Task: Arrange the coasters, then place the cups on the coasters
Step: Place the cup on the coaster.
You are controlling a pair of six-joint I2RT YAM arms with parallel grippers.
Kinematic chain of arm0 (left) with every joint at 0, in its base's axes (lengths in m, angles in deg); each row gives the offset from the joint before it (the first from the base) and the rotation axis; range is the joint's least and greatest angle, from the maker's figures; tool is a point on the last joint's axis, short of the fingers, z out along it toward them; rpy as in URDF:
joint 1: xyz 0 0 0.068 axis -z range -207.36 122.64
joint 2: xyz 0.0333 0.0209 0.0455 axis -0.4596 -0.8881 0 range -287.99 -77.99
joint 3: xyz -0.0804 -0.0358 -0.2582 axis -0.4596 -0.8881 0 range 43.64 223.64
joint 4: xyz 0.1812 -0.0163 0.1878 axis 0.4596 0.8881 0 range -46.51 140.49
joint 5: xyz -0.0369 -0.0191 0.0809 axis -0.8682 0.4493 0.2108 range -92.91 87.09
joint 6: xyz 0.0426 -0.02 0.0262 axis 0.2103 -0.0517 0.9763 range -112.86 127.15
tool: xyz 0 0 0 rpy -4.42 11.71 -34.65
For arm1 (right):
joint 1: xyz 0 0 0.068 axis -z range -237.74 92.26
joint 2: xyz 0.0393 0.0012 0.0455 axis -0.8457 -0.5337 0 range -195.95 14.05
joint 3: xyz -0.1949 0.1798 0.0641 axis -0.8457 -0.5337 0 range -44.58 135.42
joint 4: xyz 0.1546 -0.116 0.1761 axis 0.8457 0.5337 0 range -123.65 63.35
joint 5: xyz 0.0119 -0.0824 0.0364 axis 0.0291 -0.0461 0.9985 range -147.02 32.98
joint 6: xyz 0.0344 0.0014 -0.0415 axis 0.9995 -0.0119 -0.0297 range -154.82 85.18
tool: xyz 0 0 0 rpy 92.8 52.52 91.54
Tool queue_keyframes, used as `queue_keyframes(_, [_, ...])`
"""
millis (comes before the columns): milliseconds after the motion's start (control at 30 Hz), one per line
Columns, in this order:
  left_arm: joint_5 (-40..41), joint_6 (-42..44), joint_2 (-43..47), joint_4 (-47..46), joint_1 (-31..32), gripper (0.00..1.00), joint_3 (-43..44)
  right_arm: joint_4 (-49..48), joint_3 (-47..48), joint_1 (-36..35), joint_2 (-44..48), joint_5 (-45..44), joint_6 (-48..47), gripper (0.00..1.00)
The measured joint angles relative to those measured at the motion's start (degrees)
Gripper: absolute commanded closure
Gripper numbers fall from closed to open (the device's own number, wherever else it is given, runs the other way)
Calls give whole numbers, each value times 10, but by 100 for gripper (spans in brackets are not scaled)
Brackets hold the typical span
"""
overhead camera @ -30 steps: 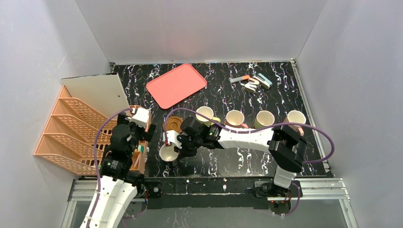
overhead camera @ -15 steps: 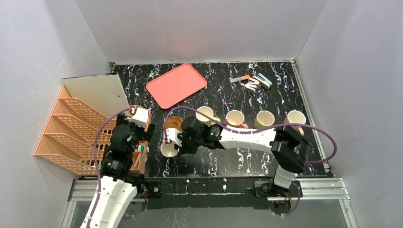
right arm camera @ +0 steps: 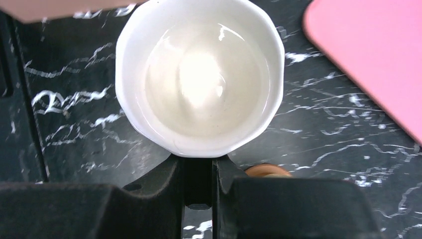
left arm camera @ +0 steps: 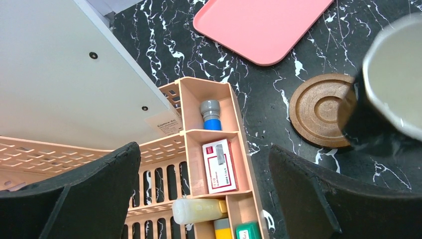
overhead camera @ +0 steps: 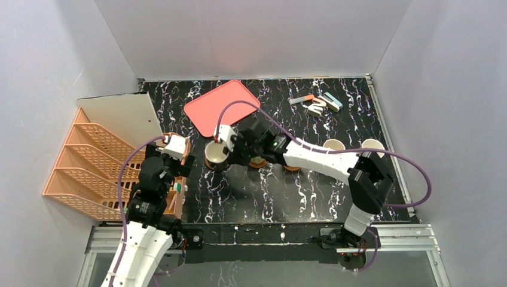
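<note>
**Top, left-wrist and right-wrist views.** Compared with a second ago, the right arm has swung the dark brown cup (overhead camera: 215,154) from the near-left tabletop (overhead camera: 269,200) to the middle left. It now sits just near of the pink tray (overhead camera: 221,107). The right fingers (right arm camera: 149,199) are pressed together on the cup's handle and pinch it, with the cream interior facing the wrist camera. In the left-wrist view the cup overlaps the right edge of the ringed coaster (left arm camera: 318,109). We cannot tell whether its base touches the disc or hangs above it. We judge that the cup is at or nearly at its coaster, and that setting it down is the step in hand. The left fingers (left arm camera: 84,189) are spread wide and hold nothing, poised above the peach organiser (left arm camera: 238,114) at the left.

**Count, as visible.**
- **Cups:** three. These are the held one, a second cup (overhead camera: 333,145) and a third cup (overhead camera: 372,145) at the right of the row. The right arm covers the stretch between, so we cannot count any there.
- **Coasters:** one whole ringed disc. A first orange-brown edge (overhead camera: 258,162) and a second orange-brown edge (overhead camera: 292,168) also show under the arm, and we take these for coasters.
- **Trays:** one.
- **Organisers:** one.
</note>
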Motion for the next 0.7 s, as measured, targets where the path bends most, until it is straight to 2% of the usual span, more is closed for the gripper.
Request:
queue_keyframes(267, [6,0,3,-2,0,2,-1,-2,97,56,-45,7,41,99])
queue_keyframes(700, [7,-1,4,-3,0,2,-2,-5,101,51,-102,-6,58,99])
